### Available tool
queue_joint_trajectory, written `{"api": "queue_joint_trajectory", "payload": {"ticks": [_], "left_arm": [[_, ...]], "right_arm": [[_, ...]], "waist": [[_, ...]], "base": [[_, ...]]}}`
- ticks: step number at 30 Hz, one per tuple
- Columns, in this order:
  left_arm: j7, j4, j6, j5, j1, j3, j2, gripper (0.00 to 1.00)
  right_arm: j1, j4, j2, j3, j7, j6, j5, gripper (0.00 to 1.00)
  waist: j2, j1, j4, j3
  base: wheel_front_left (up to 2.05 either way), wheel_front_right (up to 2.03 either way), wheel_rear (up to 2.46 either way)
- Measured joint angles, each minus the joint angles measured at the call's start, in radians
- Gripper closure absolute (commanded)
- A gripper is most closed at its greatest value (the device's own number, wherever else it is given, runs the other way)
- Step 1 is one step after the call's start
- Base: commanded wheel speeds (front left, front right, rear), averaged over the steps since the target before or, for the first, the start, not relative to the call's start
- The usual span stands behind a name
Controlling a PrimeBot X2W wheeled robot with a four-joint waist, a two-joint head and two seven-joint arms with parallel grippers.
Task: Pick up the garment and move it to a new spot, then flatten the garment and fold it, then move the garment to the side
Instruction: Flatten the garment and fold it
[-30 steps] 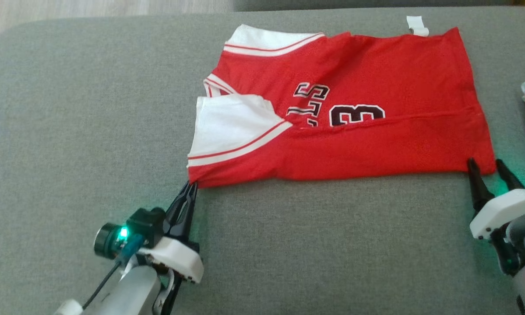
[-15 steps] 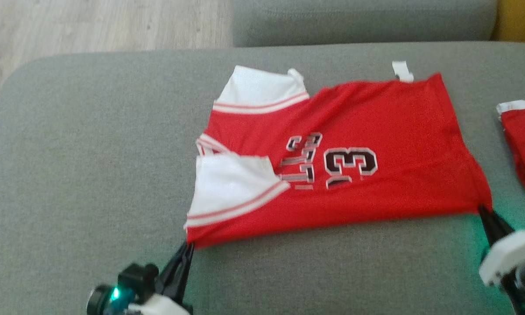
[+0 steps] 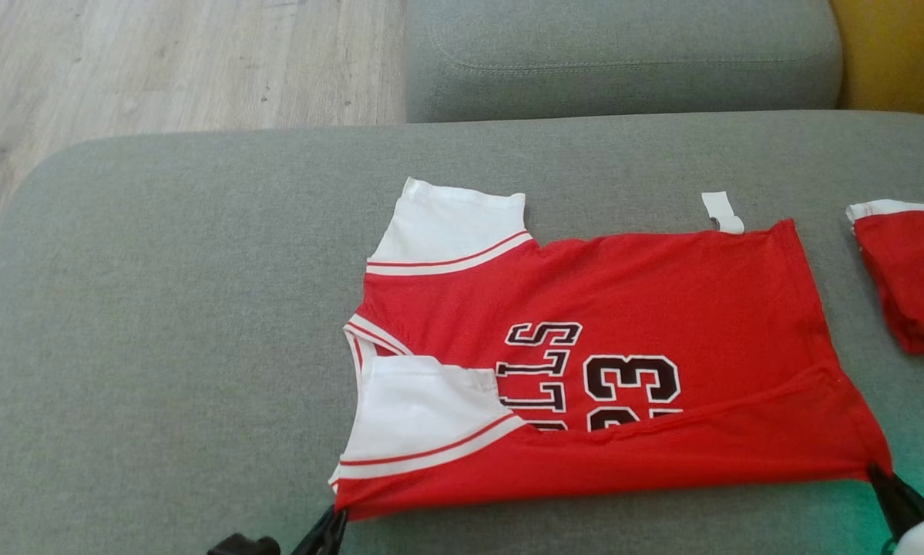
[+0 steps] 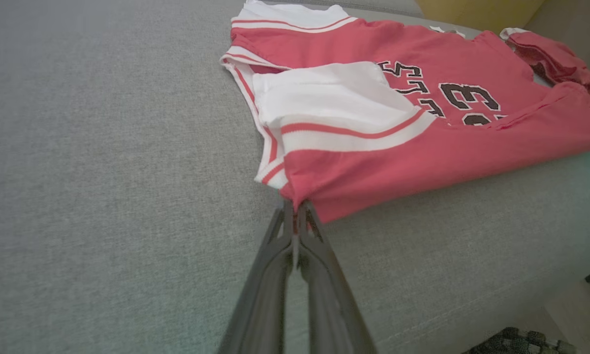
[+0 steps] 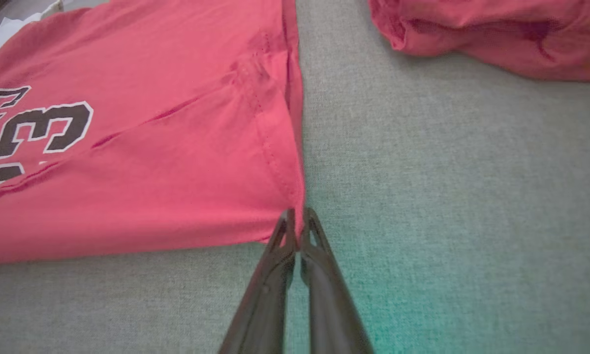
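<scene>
Corners of the red-and-white jersey (image 3: 662, 308) along the frame's bottom are pinched by the left gripper (image 4: 295, 210) and right gripper (image 5: 298, 217), likely so it can be folded.

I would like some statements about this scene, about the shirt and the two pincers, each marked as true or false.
1. The left pincer is shut on the jersey at the corner beside the white sleeve. True.
2. The right pincer stands open, away from the jersey. False: it is shut on the jersey's hem corner.
3. A second red garment lies to the right, apart from the jersey. True.
4. The jersey lies on a wooden table. False: it lies on a grey cushion.
</scene>
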Motion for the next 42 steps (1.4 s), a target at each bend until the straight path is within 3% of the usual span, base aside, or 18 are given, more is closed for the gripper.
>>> {"api": "queue_joint_trajectory", "payload": {"ticks": [3, 4, 5, 6, 12, 14, 21, 25, 34, 42], "left_arm": [[0.019, -0.011, 0.0, -0.005, 0.003, -0.003, 0.002, 1.0], [0.027, -0.011, 0.0, -0.005, 0.003, -0.004, 0.002, 1.0], [0.037, -0.009, 0.0, -0.005, 0.002, -0.007, 0.002, 0.44], [0.042, -0.007, 0.0, -0.005, 0.001, -0.009, 0.002, 0.0], [0.061, -0.006, -0.011, 0.008, -0.083, -0.007, 0.013, 0.0], [0.079, -0.008, -0.033, 0.027, -0.166, -0.002, 0.029, 0.0], [0.239, 0.05, -0.18, 0.026, -0.606, 0.021, 0.045, 0.0], [0.364, 0.156, -0.227, -0.026, -0.812, 0.024, 0.041, 0.0], [0.54, 0.444, -0.248, -0.079, -1.077, -0.007, 0.054, 0.0], [0.561, 0.575, -0.256, -0.102, -1.148, -0.043, 0.088, 0.0]], "right_arm": [[0.012, -0.033, 0.015, -0.031, 0.028, 0.0, -0.02, 1.0], [0.012, -0.043, 0.022, -0.039, 0.038, 0.0, -0.026, 0.6], [0.017, -0.058, 0.033, -0.054, 0.057, 0.0, -0.036, 0.0], [0.022, -0.065, 0.039, -0.066, 0.059, 0.0, -0.045, 0.0], [0.029, -0.146, 0.067, -0.126, 0.058, 0.0, -0.088, 0.0], [0.026, -0.179, 0.072, -0.139, 0.057, 0.0, -0.102, 0.0], [-0.046, -0.283, 0.088, -0.127, 0.088, 0.0, -0.139, 0.0], [-0.124, -0.32, 0.087, -0.101, 0.096, 0.0, -0.145, 0.0], [-0.198, -0.336, 0.09, -0.063, 0.087, 0.0, -0.151, 0.0], [-0.227, -0.309, 0.093, -0.053, 0.064, 0.0, -0.149, 0.0]], "waist": [[0.0, 0.0, -0.004, 0.002], [0.0, 0.0, -0.005, 0.004], [0.0, 0.0001, -0.005, 0.007], [0.0, 0.0001, -0.005, 0.01], [0.0, 0.0, -0.016, 0.035], [0.0, 0.0001, -0.022, 0.053], [0.0, 0.0003, -0.057, 0.15], [0.0, 0.0005, -0.094, 0.215], [-0.0001, 0.0004, -0.222, 0.328], [-0.0001, 0.0003, -0.308, 0.402]], "base": [[0.0, 0.0, 0.0], [0.0, 0.0, 0.0], [0.0, 0.0, 0.0], [0.0, 0.0, 0.0], [0.0, 0.0, 0.0], [0.0, 0.0, 0.0], [0.0, 0.0, 0.0], [0.0, 0.0, 0.0], [0.0, 0.0, 0.0], [0.0, 0.0, 0.0]]}}
